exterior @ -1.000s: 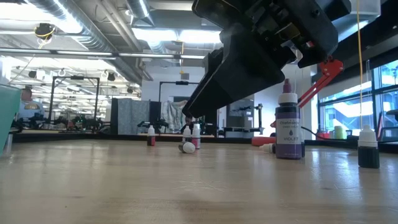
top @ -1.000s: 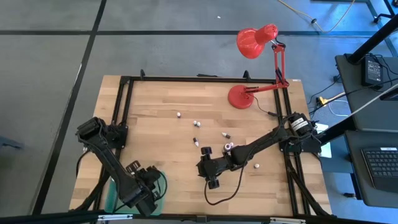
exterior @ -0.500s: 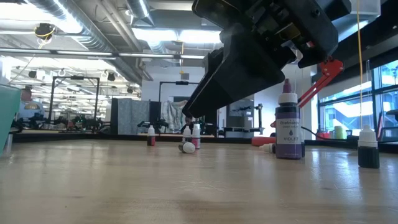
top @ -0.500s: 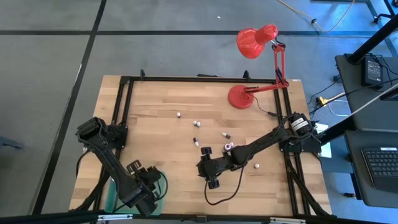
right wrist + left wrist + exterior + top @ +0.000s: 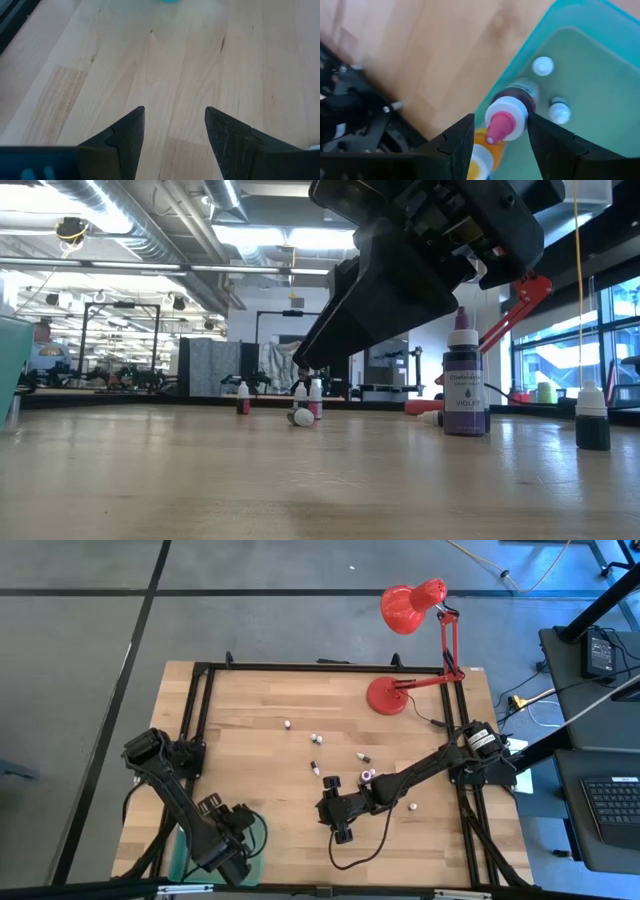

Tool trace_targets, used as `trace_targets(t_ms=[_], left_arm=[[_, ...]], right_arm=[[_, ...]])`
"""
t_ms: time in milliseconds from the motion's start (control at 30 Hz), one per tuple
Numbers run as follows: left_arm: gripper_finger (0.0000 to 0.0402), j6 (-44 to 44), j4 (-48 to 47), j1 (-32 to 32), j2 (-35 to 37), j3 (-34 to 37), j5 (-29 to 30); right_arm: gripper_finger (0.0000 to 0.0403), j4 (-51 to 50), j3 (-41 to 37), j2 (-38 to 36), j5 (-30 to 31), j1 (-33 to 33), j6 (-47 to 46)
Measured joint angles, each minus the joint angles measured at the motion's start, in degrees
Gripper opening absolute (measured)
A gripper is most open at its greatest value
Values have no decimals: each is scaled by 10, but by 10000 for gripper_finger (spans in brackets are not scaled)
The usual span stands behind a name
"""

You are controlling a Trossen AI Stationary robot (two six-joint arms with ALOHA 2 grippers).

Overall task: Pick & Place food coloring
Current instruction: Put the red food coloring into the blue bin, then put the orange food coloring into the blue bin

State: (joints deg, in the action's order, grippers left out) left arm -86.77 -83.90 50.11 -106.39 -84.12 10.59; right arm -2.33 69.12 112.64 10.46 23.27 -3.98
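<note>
Now a pink-tipped food coloring bottle (image 5: pixel 507 119) stands between the left gripper's (image 5: pixel 500 140) parted jaws, over the tray (image 5: pixel 590 65).

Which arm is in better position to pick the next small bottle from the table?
Probably the right. The right gripper is open and empty above bare wood, near the loose bottles. The left gripper is busy over the green tray, a pink-tipped bottle between its fingers.

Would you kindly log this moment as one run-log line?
left gripper: open over green tray, pink-tipped bottle between fingers | right gripper: open, empty, above table | loose bottles remain
</note>
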Motion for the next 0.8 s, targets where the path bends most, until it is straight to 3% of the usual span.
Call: trace_targets(t_ms=[300, 700, 800], left_arm=[[178, -6, -21, -5, 42, 0, 34], [177, 86, -19, -3, 118, -1, 331], [175, 103, -14, -11, 133, 0, 357]], right_arm=[[210, 4, 0, 0, 0, 0, 0], [210, 25, 0, 0, 0, 0, -2], [210, 25, 0, 0, 0, 0, -17]])
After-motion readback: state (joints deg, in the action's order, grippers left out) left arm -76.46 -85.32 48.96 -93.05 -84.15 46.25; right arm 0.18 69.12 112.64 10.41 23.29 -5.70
